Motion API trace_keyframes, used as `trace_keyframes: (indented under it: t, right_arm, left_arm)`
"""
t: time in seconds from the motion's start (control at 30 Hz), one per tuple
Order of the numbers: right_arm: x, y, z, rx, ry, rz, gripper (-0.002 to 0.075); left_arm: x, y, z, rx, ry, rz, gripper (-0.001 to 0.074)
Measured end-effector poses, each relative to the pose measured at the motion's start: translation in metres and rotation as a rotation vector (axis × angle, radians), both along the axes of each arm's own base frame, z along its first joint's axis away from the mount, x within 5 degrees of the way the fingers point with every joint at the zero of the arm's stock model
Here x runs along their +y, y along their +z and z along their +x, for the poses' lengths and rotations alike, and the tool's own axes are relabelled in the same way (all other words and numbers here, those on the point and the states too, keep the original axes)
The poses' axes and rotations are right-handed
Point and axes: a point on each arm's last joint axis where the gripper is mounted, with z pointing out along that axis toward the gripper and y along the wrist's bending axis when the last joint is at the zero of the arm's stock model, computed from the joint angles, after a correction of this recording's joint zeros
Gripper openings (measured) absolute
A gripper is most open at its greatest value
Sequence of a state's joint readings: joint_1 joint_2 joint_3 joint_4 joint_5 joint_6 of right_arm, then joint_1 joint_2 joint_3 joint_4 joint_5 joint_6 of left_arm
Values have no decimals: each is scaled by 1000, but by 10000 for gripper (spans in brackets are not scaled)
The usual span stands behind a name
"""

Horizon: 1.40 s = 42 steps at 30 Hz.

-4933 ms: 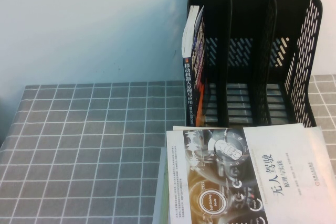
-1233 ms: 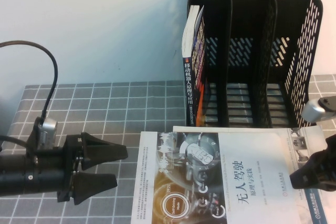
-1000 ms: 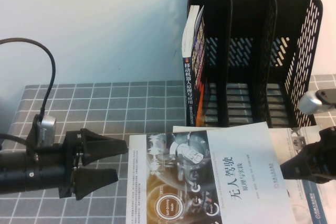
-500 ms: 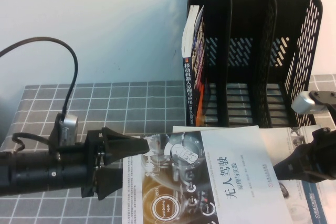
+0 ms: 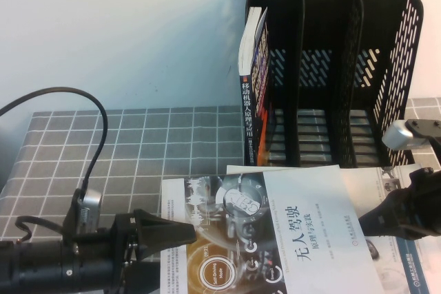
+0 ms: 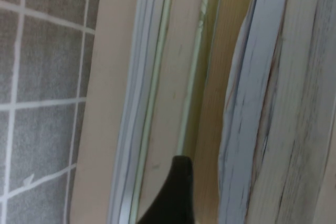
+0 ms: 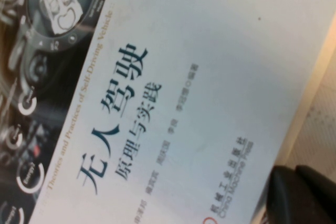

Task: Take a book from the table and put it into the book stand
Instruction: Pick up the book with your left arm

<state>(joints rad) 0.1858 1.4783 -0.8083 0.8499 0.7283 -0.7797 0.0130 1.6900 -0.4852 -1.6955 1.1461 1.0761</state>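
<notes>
The top book (image 5: 275,239), white with a dark car dashboard picture, lies on a stack at the table's front. It sticks out past the stack to the left. My left gripper (image 5: 176,251) is open at the book's left edge, with its upper finger over the cover. The left wrist view shows stacked page edges (image 6: 273,103) and one fingertip (image 6: 177,182). My right gripper (image 5: 375,225) is shut and presses against the book's right edge; its fingers (image 7: 302,195) show beside the cover (image 7: 157,77). The black three-slot book stand (image 5: 331,67) stands behind.
One book (image 5: 253,87) stands upright in the stand's left slot; the other two slots hold nothing. A lower book (image 5: 406,266) of the stack shows at the right. The grey checked tablecloth (image 5: 124,142) covers the table.
The top book slid left off the stack with my right gripper behind it. My left gripper came in to the book's left edge, then moved toward the table's front.
</notes>
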Motion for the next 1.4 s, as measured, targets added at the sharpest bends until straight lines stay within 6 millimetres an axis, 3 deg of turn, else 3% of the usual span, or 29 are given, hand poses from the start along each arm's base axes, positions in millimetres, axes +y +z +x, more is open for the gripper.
trace_keyframes:
  t: [0.57,0.8,1.13,1.37,1.4]
  right_arm:
    - [0,0,0,-8,7,-2,-2]
    - [0,0,0,-11,7,-3,-2]
    - [0,0,0,-9,11,-2,-2]
    - [-1,-1,0,-21,34,-18,-2]
    - [-1,-1,0,-22,38,-24,-2]
  left_arm:
    - [0,-1,0,1,10,-2,672]
    - [0,-1,0,1,10,-2,503]
    - [0,-1,0,-28,2,6,367]
    - [-1,2,-1,-54,-9,-11,104]
    - [-1,2,-1,-61,-11,-12,102]
